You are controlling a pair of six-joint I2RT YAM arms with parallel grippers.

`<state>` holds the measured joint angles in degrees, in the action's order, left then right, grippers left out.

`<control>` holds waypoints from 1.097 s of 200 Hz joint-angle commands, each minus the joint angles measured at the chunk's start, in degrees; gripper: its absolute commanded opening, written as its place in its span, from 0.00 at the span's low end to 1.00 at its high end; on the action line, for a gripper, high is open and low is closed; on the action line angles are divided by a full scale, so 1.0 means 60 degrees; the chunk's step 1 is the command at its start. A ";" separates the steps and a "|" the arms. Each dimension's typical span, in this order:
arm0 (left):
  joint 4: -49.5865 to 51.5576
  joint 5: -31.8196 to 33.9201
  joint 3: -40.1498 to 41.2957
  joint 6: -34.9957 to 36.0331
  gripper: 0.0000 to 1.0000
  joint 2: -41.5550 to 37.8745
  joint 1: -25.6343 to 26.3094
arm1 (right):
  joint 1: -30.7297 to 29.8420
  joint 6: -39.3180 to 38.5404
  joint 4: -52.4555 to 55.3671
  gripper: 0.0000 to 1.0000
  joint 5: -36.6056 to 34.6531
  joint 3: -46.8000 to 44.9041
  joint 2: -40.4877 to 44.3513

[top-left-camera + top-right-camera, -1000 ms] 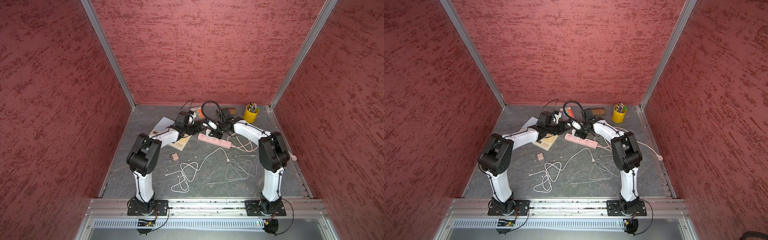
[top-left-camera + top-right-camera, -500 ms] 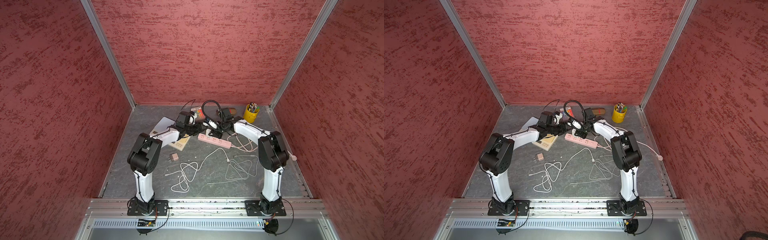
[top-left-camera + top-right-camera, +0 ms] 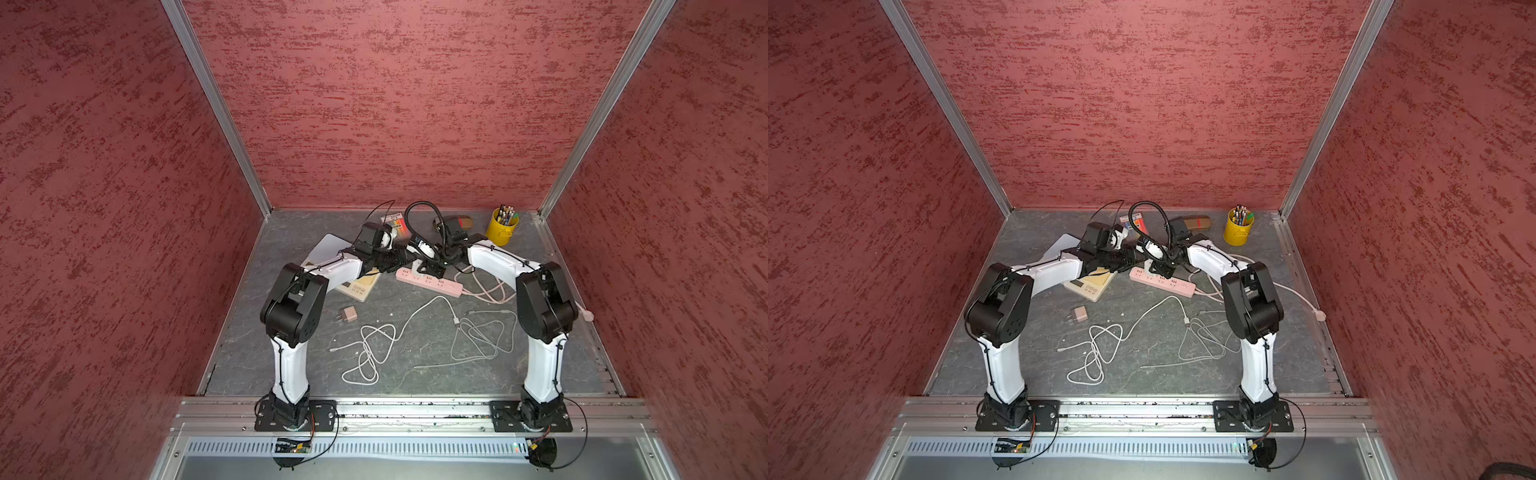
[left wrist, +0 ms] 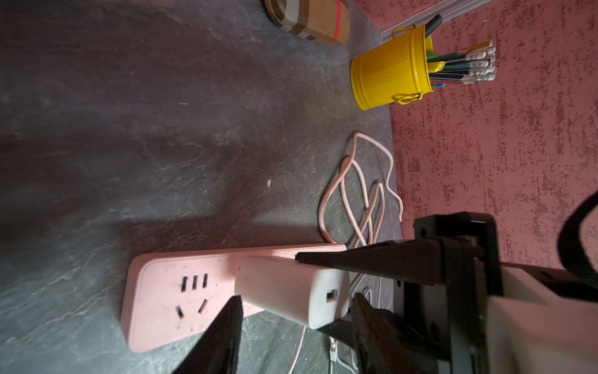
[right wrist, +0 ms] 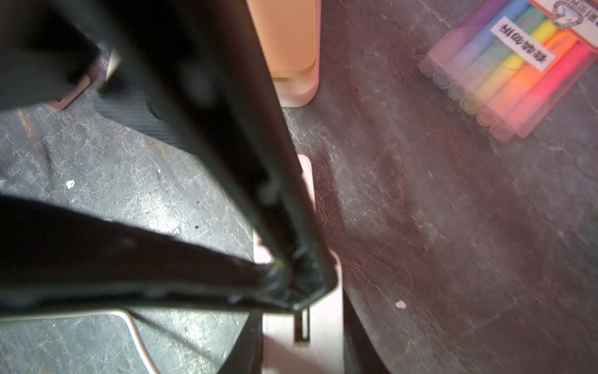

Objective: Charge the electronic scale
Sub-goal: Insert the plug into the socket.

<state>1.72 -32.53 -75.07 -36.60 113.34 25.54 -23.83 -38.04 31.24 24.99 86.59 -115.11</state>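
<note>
Pink power strip [image 4: 168, 291] carries white adapter [image 4: 275, 285], seating unclear | right gripper [image 4: 309, 291] clamped on white adapter; left gripper [image 3: 395, 262] half-spread around it, grip unclear | scale [image 3: 357, 286] just beside strip, unplugged; white cable [image 3: 415, 318] loose on table; most work remains

Top views are bright and sharp; wrist views dim, shadowed tabletop [image 4: 129, 113], fingers [image 5: 226, 155] blurred, markers [image 5: 504, 74] perhaps slightly soft.

My two top views looked down from high above the near edge, both taking in the whole table [image 3: 436, 382]. My wrist cameras sat close over the power strip [image 4: 161, 291], which both caught.
</note>
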 commanded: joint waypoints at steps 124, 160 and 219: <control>0.0682 0.0301 0.0077 0.0327 0.28 0.0812 0.0185 | -0.0227 0.0256 0.0997 0.00 -0.0210 -0.0090 -0.1179; 0.0716 0.0600 0.0367 0.0394 0.26 0.0687 0.0281 | -0.0246 0.0451 0.0202 0.00 -0.0098 -0.1224 -0.0744; 0.0791 0.0938 0.0765 0.0352 0.22 0.0758 0.0446 | -0.0350 0.0466 0.0488 0.00 -0.1097 -0.1200 -0.1200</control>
<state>-1.39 -30.11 -74.30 -35.14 115.48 26.72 -24.36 -36.42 26.24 24.08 82.72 -115.42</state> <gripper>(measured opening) 0.221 0.272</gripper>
